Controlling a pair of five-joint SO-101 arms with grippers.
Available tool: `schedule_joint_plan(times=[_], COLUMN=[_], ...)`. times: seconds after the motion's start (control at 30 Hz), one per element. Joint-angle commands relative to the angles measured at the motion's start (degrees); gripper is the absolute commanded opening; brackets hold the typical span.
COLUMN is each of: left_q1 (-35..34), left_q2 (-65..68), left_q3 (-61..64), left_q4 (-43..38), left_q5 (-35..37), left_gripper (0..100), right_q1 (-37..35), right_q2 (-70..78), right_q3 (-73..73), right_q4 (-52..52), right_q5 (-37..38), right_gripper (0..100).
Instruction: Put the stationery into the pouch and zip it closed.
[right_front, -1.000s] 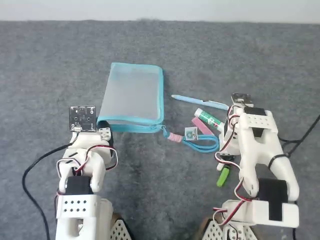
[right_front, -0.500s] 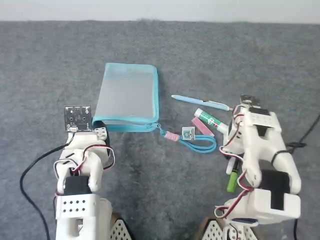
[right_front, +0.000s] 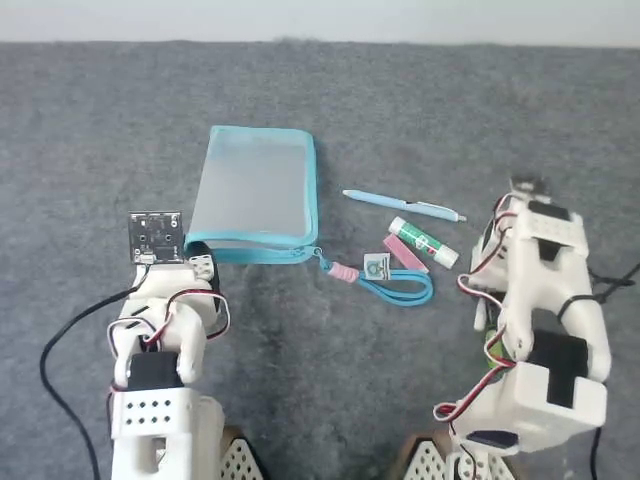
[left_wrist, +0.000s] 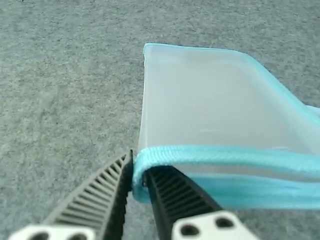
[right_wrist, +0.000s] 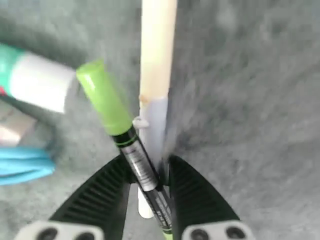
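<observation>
Right hand (right_wrist: 148, 167) has backed from the pouch (right_front: 255, 195), clamped on two slippery pens (right_wrist: 102, 100); my left hand (left_wrist: 137, 170) pinches its limp rim.

No print can be read. The marker (right_wrist: 136, 161) carries a silver printed band and the glue stick (right_front: 424, 242) a label, both too blurred to make out.

The frosted, teal-edged pouch (right_front: 255, 195) gapes open, a near corner pinched by the left gripper (left_wrist: 137, 167). To its right lie a blue pen (right_front: 400, 206), a white-and-green tube (right_front: 423, 241) and a pink strip (right_front: 405, 253) – while a green-capped marker (right_wrist: 102, 102) and a cream pen (right_wrist: 157, 50) sit clamped side by side in the right gripper (right_wrist: 149, 165)
</observation>
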Motion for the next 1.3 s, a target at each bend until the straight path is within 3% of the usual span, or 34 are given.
schedule_joint_plan(times=[0.0, 0.3, 0.4, 0.53, 0.63, 0.8, 1.0, 1.13, 1.27], left_q1=[-0.4, -0.4, -0.4, -0.4, -0.4, -0.4, -0.4, -0.4, -0.4], left_q2=[0.7, 0.7, 0.7, 0.6, 0.6, 0.6, 0.6, 0.6, 0.6], left_q3=[-1.2, -1.2, -1.2, -0.7, -0.7, -0.7, -0.7, -0.7, -0.7], left_q4=[-2.1, -1.9, -1.9, -2.0, -2.1, -2.2, -2.2, -2.2, -2.2], left_q5=[0.4, 0.4, 0.4, 0.4, 0.4, 0.3, -0.6, -1.4, -1.5], left_gripper=[1, 1, 1, 1, 1, 1, 1, 1, 1], right_q1=[-0.2, -7.2, -10.5, -12.3, -11.8, -10.1, -6.5, -3.9, -2.3], right_q2=[-0.9, 2.0, 6.5, 10.7, 10.7, 8.2, 1.3, -3.4, -7.0], right_q3=[-8.7, -17.9, -18.3, -18.6, -19.2, -18.8, -16.9, -8.8, 2.9], right_q4=[-0.2, -0.7, -0.7, -0.7, -0.5, 0.0, 4.1, 3.4, -4.4], right_q5=[1.2, 1.5, 6.4, 9.1, 9.1, 9.6, 15.3, 20.0, 23.5], right_gripper=[1.9, 2.4, 3.0, 16.8, 24.9, 24.8, 24.8, 22.9, 19.1])
